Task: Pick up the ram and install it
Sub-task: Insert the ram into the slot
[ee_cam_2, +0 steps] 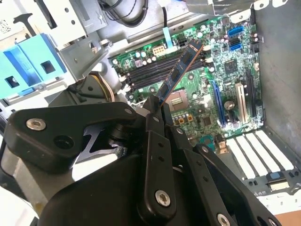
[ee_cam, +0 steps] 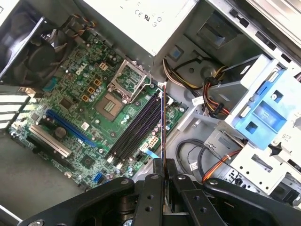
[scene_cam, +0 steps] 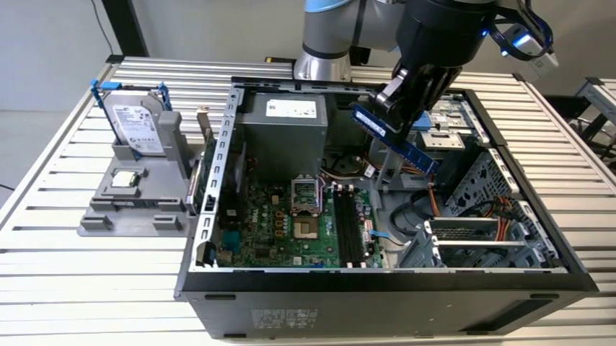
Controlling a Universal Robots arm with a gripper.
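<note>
Blue-black in the exterior view, the ram hangs slanted in the air above the open computer case. The gripper clamps it near its middle. The black memory slots lie below on the motherboard, well apart from the strip.

In the second wrist view, the gripper has its fingers pinched onto the middle of the ram. One end of the strip reaches out over the memory slots without touching them.

In the first wrist view, the ram shows edge-on as a thin line rising from the gripper, just beside the memory slots and near the processor socket.

The pick-up looks done and the step in hand is the carry to the board. Seating likely calls for levelling the strip and lining it up with a slot.
</note>
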